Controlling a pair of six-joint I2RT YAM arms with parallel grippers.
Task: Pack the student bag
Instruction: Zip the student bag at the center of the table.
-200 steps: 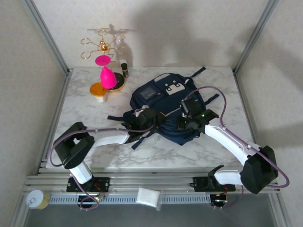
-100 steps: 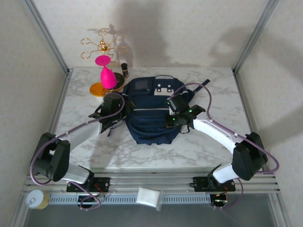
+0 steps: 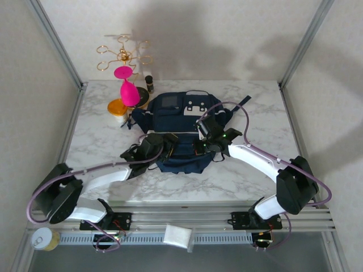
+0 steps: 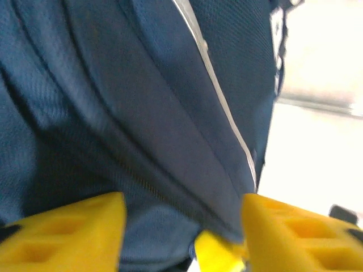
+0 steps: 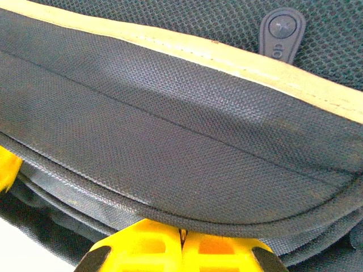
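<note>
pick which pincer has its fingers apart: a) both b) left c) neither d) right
b: the left pincer has its yellow fingers wide apart over the bag, while those of the right pincer are pressed together at the bag's edge.

White marble tabletop [image 3: 266, 113]. The navy student bag [image 3: 176, 122] lies flat at its middle, reaching toward the far edge. Near the far left corner stand an orange-lidded jar [image 3: 117, 107], a dark round dish [image 3: 142, 100] carrying a pink object [image 3: 129, 90], a gold wire stand [image 3: 122, 54] and a small dark bottle [image 3: 150, 84].
</note>
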